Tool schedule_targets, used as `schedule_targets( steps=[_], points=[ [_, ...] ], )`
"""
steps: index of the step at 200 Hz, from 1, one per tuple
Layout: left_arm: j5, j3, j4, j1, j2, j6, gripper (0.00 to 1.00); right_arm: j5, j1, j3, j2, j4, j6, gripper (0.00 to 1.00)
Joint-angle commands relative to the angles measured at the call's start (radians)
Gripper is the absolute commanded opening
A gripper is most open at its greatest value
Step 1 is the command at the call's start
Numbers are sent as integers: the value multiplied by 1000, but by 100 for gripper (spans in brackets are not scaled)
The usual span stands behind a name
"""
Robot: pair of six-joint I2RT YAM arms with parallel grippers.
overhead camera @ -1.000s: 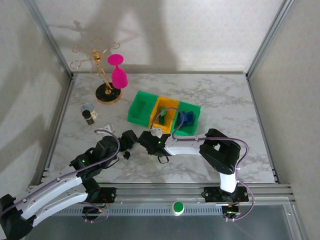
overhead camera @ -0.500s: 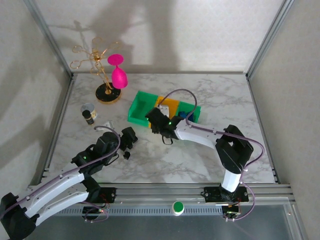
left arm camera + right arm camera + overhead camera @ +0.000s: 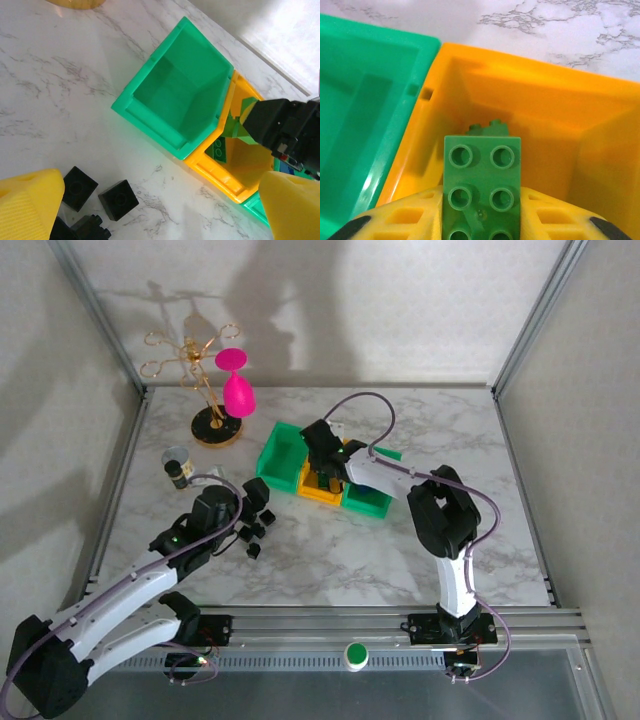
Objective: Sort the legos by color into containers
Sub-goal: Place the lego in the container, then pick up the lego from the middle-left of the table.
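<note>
Green brick (image 3: pixel 482 185) sits clamped in my right gripper (image 3: pixel 482 222), yellow-orange bin (image 3: pixel 560 125) below (another green (image 3: pixel 219 149) inside); black bricks (image 3: pixel 118 199) under my wide-open left gripper (image 3: pixel 160 200) lie unsorted.

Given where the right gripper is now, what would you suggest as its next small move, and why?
Probably open the right gripper and let the green plastic toy brick drop. The brick sits clamped between the fingers directly above the yellow-orange plastic bin, where another green brick already lies.
</note>
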Motion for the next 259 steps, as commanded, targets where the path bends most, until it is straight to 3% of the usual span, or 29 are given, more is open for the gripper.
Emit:
schedule_targets(
  steps=[1, 35, 83, 191, 224, 259],
  points=[
    [32, 28, 37, 14, 10, 27, 100, -9, -18, 57, 34, -12, -30, 39],
    [43, 33, 41, 21, 17, 33, 99, -23, -30, 74, 25, -20, -41, 48],
    [40, 63, -20, 18, 18, 52, 100, -67, -7, -15, -139, -7, -75, 54],
    [99, 2, -203, -75, 8, -12, 99, -94, 275, -601, -618, 185, 73, 79],
    [102, -18, -268, -80, 30, -42, 92, -125, 347, -758, -683, 270, 157, 86],
    [133, -36, -304, -90, 77, -28, 83, -106, 397, -814, -731, 292, 206, 93]
  ],
)
